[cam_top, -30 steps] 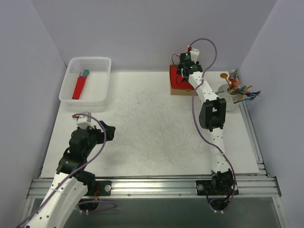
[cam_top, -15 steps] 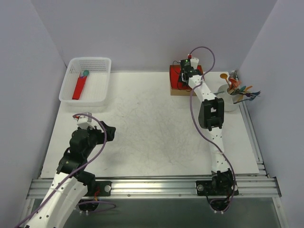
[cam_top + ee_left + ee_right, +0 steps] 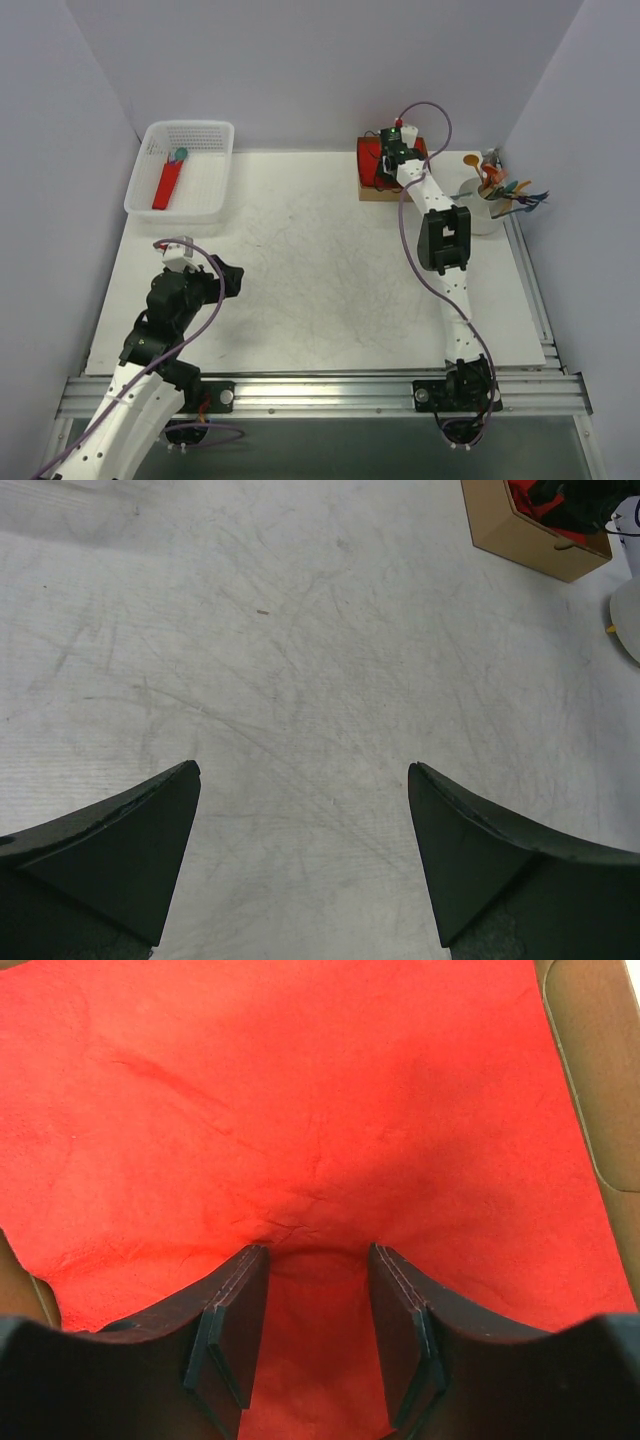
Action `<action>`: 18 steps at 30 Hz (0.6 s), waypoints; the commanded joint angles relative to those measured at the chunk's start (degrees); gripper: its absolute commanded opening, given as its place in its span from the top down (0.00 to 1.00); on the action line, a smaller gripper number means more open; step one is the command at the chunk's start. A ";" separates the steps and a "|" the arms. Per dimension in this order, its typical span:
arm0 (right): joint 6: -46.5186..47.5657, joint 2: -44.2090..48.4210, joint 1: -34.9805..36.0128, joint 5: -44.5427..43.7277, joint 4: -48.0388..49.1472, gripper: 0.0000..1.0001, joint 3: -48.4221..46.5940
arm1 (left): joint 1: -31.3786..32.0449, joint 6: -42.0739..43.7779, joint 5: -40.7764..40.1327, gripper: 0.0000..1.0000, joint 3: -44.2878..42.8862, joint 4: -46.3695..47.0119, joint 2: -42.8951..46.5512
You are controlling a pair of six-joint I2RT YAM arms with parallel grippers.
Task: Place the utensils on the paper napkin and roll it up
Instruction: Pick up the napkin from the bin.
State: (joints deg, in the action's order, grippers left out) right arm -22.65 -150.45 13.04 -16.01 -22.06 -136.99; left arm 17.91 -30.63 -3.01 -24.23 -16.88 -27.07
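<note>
The left tool (image 3: 303, 770) hangs over bare tabletop (image 3: 300, 270), well apart from the cardboard box (image 3: 378, 192) and on the near-left side of it. Its jaws are spread wide with nothing between them. From the left wrist, the box shows as a brown corner far off to the upper right.

The right arm stretches from the near edge out to the box, and the right tool (image 3: 315, 1250) points down into it. Inside the box lies a red stack (image 3: 368, 160). Its top sheet, the paper napkin (image 3: 300, 1110), fills most of the right wrist view, with the brown rim showing at both sides. The two fingers (image 3: 235, 1310) stand about half closed with their tips on that sheet. The paper is puckered into small creases just ahead of the gap, and a strip of red runs up between the pads. I cannot tell whether the pinch actually has hold of the sheet.

Just to the right of the box stands a white cup (image 3: 480, 215) with a bunch of colourful cutlery (image 3: 510, 190) fanning out of it. Well to the left of the box, about as far back on the tabletop, sits a white basket (image 3: 150, 205). In it lies a red roll (image 3: 167, 185) with a teal spoon head at its far end.
</note>
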 commanded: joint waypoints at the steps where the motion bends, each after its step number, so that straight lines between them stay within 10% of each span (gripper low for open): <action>1: 0.15 -1.68 -0.38 -0.25 -3.95 0.56 -1.70 | 0.19 0.84 -0.51 0.06 -0.38 2.65 0.00; 11: 0.24 0.33 -0.47 -0.16 -2.80 0.87 -0.64 | 0.28 0.84 -0.51 0.06 -0.47 2.65 -0.17; 18: 0.68 2.27 -0.38 -0.16 -2.37 0.90 -1.44 | 0.28 0.84 -0.51 0.06 -0.47 2.65 -0.18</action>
State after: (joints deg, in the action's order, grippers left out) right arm -22.41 -150.65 12.73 -16.05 -22.31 -137.58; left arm 17.91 -30.63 -3.01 -24.23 -16.86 -27.18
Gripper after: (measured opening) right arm 0.109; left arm 0.939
